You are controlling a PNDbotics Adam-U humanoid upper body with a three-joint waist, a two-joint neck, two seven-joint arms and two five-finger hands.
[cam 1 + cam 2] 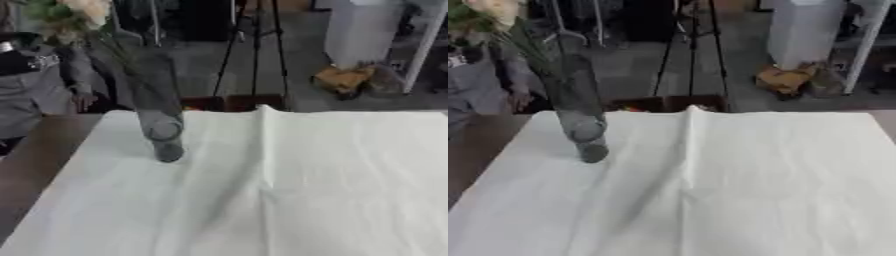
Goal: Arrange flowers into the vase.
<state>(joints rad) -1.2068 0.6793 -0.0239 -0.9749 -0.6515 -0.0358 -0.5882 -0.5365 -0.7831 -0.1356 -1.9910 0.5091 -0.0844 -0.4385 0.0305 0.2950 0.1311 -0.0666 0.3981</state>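
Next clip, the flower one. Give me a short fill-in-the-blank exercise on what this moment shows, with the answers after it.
1. The vase stands on the ____ side of the table.
2. The flowers are already ____ the vase.
3. The cloth covering the table is ____ in colour.
4. The number of robot hands in view is ____.

Missing words: left; in; white; one

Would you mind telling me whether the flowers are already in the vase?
In. The flowers have stems running down inside the clear vase, which stands upright on the white cloth.

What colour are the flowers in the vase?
Pale cream, with green leaves; the flowers show best in the left eye view.
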